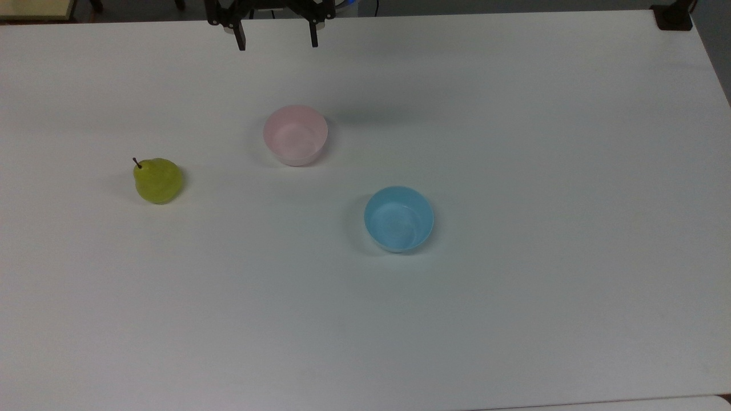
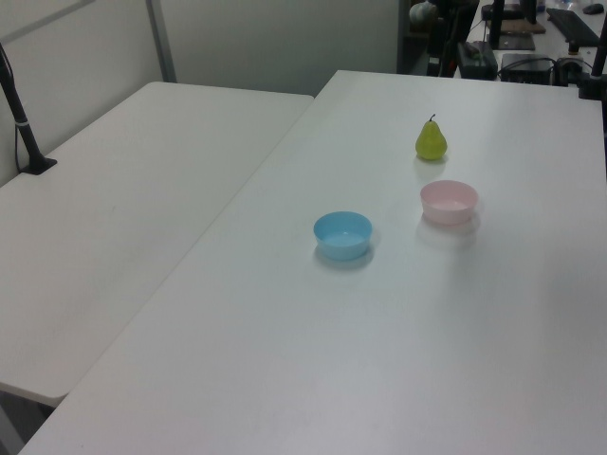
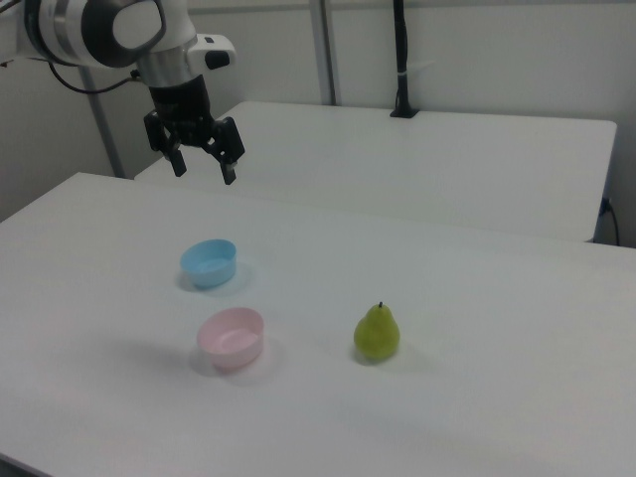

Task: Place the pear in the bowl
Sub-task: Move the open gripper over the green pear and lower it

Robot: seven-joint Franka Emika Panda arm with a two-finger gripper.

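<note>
The yellow-green pear [image 1: 158,180] [image 2: 432,141] [image 3: 377,333] stands upright on the white table, its dark stem up, at the top view's left. The pale pink bowl [image 1: 295,135] [image 2: 449,202] [image 3: 232,337] sits empty to the pear's right in the top view, a clear gap between them. My gripper [image 1: 277,41] [image 3: 205,170] hangs open high above the table, at the top view's upper edge, beyond the pink bowl. Nothing is between its black fingers [image 1: 241,40].
An empty light blue bowl [image 1: 399,218] [image 2: 342,234] [image 3: 209,262] stands near the table's middle. A second white table [image 2: 104,209] adjoins this one. A black post [image 3: 400,60] is clamped at that table's far side. Desks with equipment [image 2: 531,38] lie past the table's end.
</note>
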